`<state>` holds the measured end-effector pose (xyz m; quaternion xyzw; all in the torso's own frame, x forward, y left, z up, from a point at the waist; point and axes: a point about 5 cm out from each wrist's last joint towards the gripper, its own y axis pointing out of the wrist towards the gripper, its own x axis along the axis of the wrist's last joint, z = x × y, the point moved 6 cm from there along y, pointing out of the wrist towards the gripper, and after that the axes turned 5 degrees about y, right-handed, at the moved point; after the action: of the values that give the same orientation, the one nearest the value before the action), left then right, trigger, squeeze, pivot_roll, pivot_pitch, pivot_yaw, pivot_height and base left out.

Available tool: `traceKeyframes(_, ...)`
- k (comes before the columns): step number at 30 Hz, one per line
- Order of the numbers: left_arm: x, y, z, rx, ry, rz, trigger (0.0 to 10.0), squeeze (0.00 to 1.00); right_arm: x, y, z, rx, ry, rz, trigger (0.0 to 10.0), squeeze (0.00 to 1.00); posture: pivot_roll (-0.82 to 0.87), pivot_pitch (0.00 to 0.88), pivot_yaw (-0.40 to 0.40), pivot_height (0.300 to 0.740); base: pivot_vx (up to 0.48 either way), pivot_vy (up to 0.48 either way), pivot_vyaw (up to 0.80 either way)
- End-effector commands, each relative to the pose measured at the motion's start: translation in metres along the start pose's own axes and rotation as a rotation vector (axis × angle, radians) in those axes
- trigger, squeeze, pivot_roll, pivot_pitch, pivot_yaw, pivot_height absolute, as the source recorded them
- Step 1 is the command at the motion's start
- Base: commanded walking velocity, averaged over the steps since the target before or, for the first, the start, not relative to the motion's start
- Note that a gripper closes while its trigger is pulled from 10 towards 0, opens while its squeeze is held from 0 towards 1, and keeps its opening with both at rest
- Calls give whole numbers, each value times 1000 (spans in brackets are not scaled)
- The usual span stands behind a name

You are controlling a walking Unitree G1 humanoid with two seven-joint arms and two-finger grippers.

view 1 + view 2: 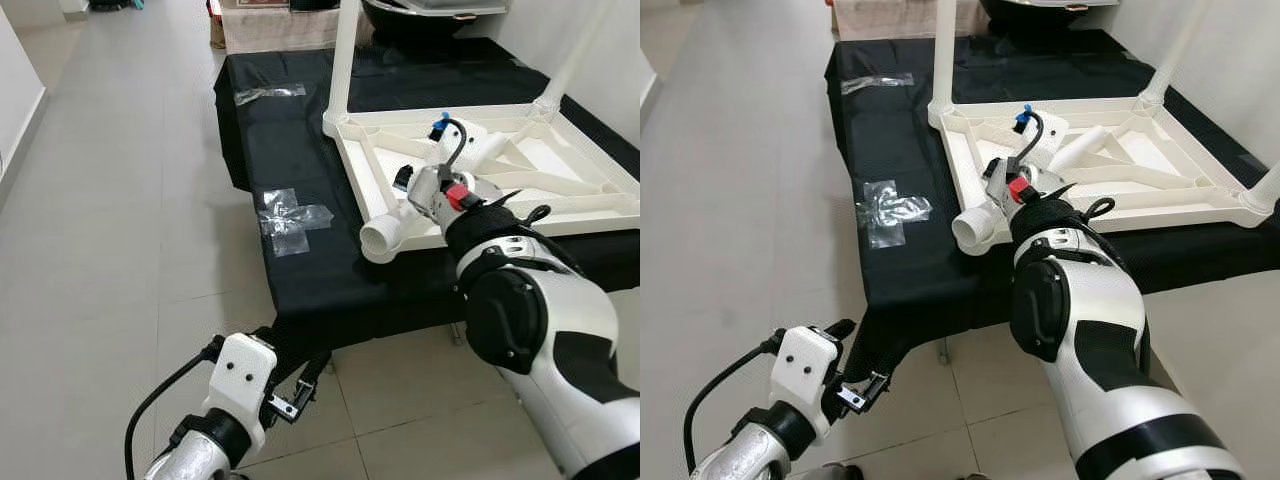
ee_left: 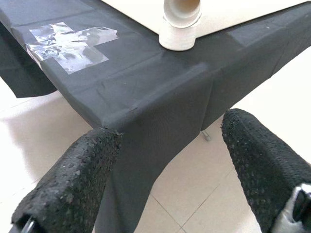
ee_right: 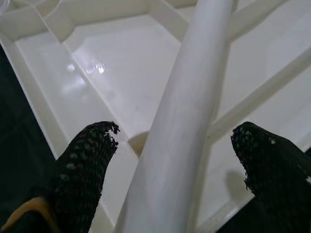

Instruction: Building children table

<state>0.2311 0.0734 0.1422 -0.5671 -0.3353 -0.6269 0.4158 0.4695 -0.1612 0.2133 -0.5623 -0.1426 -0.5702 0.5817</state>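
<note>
One loose leg (image 1: 440, 190) lies across the upturned white table (image 1: 590, 205) on the black-draped tabletop (image 1: 300, 290) | right gripper (image 3: 175, 160) jaws spread, straddling the leg, not pinching | left gripper (image 2: 170, 179) low by the tabletop's corner, jaws spread, empty | leg looks light, stiff, slick plastic; grip mid-shaft.

A low desk draped in black cloth (image 1: 300, 270) stands on pale tiled floor (image 1: 110, 230). On it, an upturned white plastic tabletop (image 1: 560, 195) lies right, and clear crumpled tape patches (image 1: 290, 220) lie left.
</note>
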Motion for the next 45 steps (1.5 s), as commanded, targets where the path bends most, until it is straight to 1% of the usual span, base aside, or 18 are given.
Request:
traceKeyframes(1, -4, -1, -3, 2, -1, 15, 10000, 0, -22, 1, 2, 5, 8, 92, 10000, 0, 121, 96, -105, 740, 0, 0, 0)
traceKeyframes(4, -4, -1, -3, 3, -3, 16, 10000, 0, -41, 0, 6, 28, 36, 175, 10000, 0, 118, 94, -108, 740, 0, 0, 0)
traceKeyframes(10, -4, -2, -4, 5, -6, 15, 10000, 0, -57, 0, 8, 29, 47, 237, 10000, 0, 115, 94, -112, 740, 0, 0, 0)
traceKeyframes(11, -4, -2, -4, 9, -5, 13, 10000, 0, -64, 1, 5, 15, 51, 254, 0, 0, 115, 97, -108, 740, 0, 0, 0)
traceKeyframes(21, -2, -2, -1, 24, -2, 10, 10000, 0, -64, 4, -2, -10, 42, 236, 0, 0, 119, 107, -116, 740, 0, 0, 0)
traceKeyframes(25, -2, 0, 3, 34, 5, 9, 10000, 0, -53, 4, 9, 59, 44, 176, 0, 0, 121, 107, -114, 740, 0, 0, 0)
traceKeyframes(26, -2, 1, 4, 40, 9, 7, 10000, 0, -47, 2, 14, 91, 44, 148, 0, 0, 121, 107, -114, 740, 0, 0, 0)
traceKeyframes(28, -2, 2, 13, 79, 23, 9, 10000, 0, -14, -3, 32, 191, 37, -25, 0, 0, 124, 111, -103, 740, 0, 0, 0)
traceKeyframes(29, -2, 2, 13, 79, 23, 9, 10000, 0, -14, -3, 32, 191, 37, -25, 0, 0, 124, 111, -103, 740, 0, 0, 0)
traceKeyframes(30, -2, 2, 17, 92, 32, 7, 10000, 0, 1, -7, 38, 247, 56, -103, 0, 0, 123, 110, -101, 740, 0, 0, 0)
traceKeyframes(31, -2, 2, 17, 92, 32, 7, 10000, 0, 1, -7, 38, 247, 56, -103, 0, 0, 123, 110, -101, 740, 0, 0, 0)
traceKeyframes(34, -2, 4, 26, 125, 46, 4, 10000, 0, 33, -21, 50, 396, 56, -304, 0, 0, 122, 108, -92, 740, 0, 0, 0)
traceKeyframes(36, -2, 5, 29, 132, 47, 4, 10000, 0, 37, -25, 52, 428, 55, -342, 0, 0, 120, 108, -90, 740, 0, 0, 0)
traceKeyframes(37, 0, 7, 38, 167, 50, -1, 10000, 0, 42, -35, 55, 530, 37, -446, 0, 0, 117, 106, -85, 740, 0, 0, 0)
traceKeyframes(40, 3, 9, 46, 193, 47, -8, 10000, 0, 38, -40, 57, 594, 8, -484, 0, 0, 122, 106, -83, 740, 0, 0, 0)
traceKeyframes(43, 20, 16, 81, 290, 13, -49, 10000, 0, 7, -58, 58, 812, -82, -553, 0, 0, 130, 106, -81, 740, 0, 0, 0)
traceKeyframes(44, 20, 16, 81, 290, 13, -49, 10000, 0, 7, -58, 58, 812, -82, -553, 0, 0, 130, 106, -81, 740, 0, 0, 0)
traceKeyframes(45, 30, 20, 96, 316, -11, -77, 10000, 0, -7, -67, 56, 905, -64, -530, 0, 0, 130, 105, -79, 740, 0, 0, 0)
